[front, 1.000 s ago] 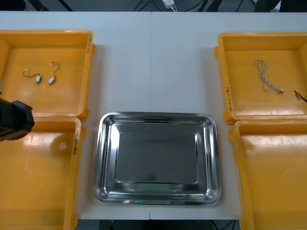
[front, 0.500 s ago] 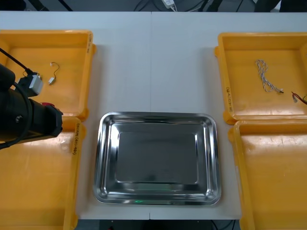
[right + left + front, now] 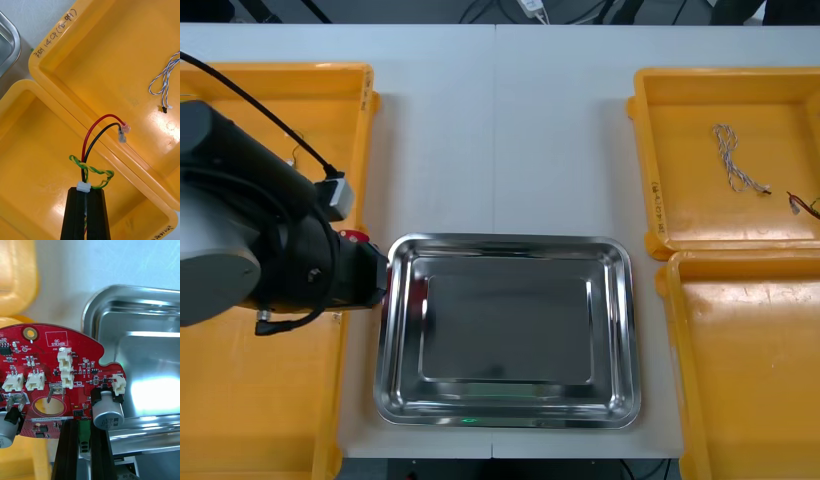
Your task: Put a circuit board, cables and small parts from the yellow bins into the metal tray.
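My left gripper is shut on the edge of a round red circuit board. It holds the board over the left rim of the metal tray. From the front, the left arm reaches across the left yellow bins, and a bit of the red circuit board shows at the tray. My right gripper is shut on a red and yellow cable above the two right bins. The cable's end shows at the right edge of the front view.
A twisted blue and white cable lies in the far right yellow bin, and also shows as the blue and white cable beyond the right fingers. The near right bin and near left bin flank the tray.
The left arm has swung right from over the left bins to the tray's left rim, carrying the red board. The cable end at the right edge has shifted slightly.
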